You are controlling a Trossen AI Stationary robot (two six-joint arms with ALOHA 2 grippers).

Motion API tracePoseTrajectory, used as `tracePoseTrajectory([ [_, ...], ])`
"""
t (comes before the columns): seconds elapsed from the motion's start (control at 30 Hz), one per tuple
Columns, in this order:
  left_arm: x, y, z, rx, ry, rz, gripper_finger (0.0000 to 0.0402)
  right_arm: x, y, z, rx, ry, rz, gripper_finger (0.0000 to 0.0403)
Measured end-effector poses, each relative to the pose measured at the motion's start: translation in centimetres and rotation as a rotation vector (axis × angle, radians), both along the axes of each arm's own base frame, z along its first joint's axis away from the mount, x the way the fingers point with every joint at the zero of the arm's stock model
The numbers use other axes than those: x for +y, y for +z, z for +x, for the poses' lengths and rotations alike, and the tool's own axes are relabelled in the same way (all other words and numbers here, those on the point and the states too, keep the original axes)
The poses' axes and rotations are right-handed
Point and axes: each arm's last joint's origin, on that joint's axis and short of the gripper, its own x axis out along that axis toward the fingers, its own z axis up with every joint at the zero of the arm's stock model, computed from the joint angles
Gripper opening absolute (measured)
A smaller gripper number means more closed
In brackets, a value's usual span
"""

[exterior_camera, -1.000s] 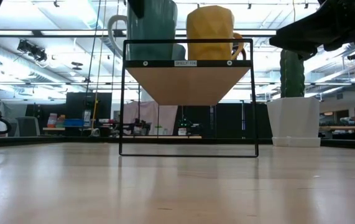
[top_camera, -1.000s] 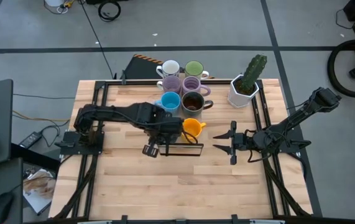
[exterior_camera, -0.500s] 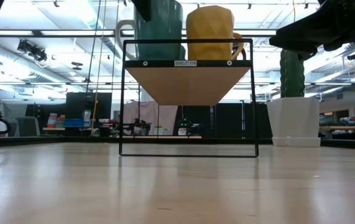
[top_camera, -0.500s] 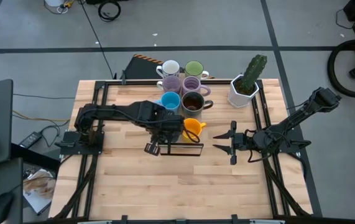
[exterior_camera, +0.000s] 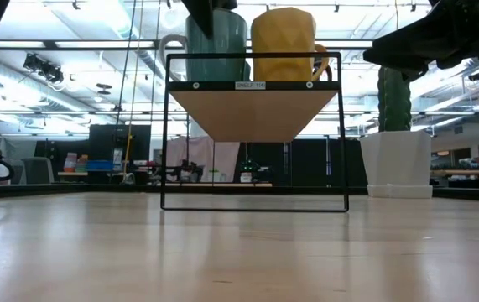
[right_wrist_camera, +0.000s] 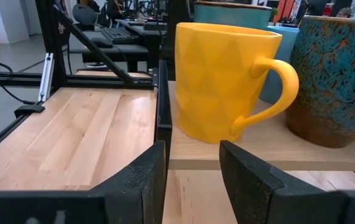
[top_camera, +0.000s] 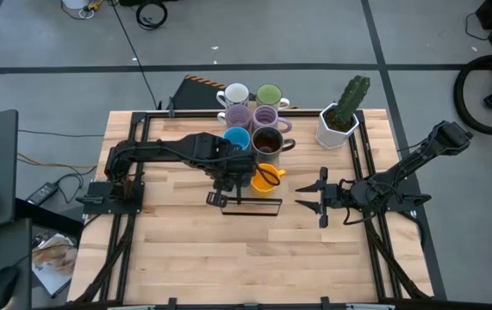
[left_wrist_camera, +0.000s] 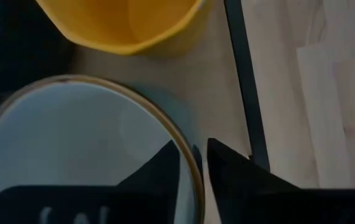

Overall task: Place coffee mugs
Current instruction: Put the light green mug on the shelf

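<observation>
We see a small black-framed shelf (exterior_camera: 254, 107) standing on the bench (top_camera: 185, 250), with two mugs at the front of its wooden top: a teal mug (exterior_camera: 216, 49) and, just beside it, a yellow mug (exterior_camera: 283, 45) with a faceted wall. The left gripper (left_wrist_camera: 193, 163) is over the teal mug, one finger inside its white interior and the other outside, straddling the rim (left_wrist_camera: 183, 149); whether they pinch it or have just let go, we cannot tell. The right gripper (right_wrist_camera: 191, 163) hovers well apart, beside the shelf, its fingers spread and holding nothing, facing the yellow mug's handle. Six more mugs (top_camera: 252, 116) cluster on the same shelf behind the front two, near a cactus pot (top_camera: 336, 129).
</observation>
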Motion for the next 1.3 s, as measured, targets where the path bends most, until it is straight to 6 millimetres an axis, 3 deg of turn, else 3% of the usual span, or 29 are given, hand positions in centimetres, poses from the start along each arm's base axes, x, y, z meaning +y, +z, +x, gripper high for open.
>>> tracePoseTrajectory([
  [0.33, 0.0, 0.1, 0.1, -0.014, -0.007, 0.042, 0.0156, 0.0, 0.0, 0.0, 0.001, 0.0, -0.001, 0.0158],
  [1.3, -0.1, 0.5, 1.2, -0.132, -0.03, 0.046, 0.0156, -0.1, 0.0, 0.0, 0.0, -0.006, 0.003, 0.0158],
])
